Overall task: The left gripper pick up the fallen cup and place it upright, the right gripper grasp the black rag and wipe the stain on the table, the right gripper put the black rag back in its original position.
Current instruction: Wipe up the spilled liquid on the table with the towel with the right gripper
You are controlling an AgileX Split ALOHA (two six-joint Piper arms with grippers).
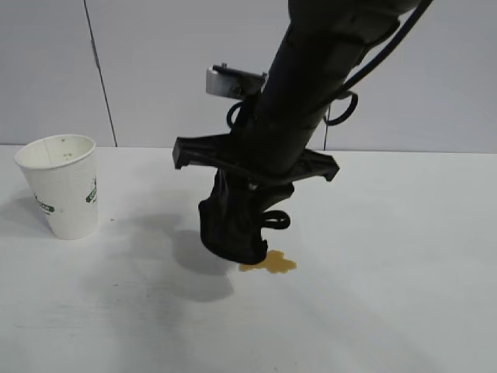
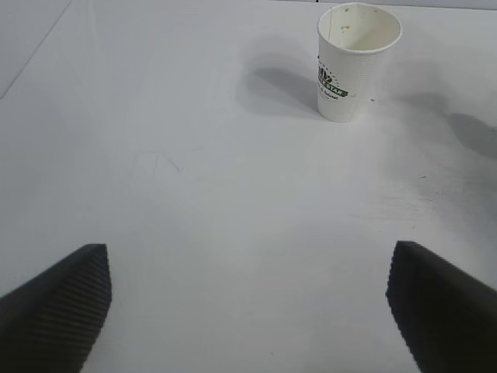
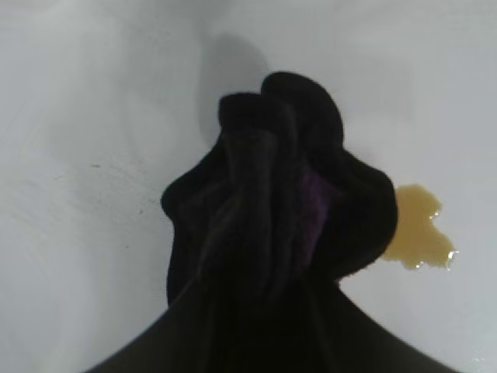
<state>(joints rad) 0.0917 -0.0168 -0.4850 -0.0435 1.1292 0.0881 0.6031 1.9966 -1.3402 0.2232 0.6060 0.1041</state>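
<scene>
Right tool, clenched on bunched black rag, hangs just left of yellowish-brown stain on white tabletop; left tool released.

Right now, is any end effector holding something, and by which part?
The right end effector holds the black rag by its bunched top; the left end effector holds nothing.

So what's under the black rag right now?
Under the black rag lies white table and the near edge of the yellowish-brown stain. Whether more stain extends beneath the cloth is hidden.
</scene>
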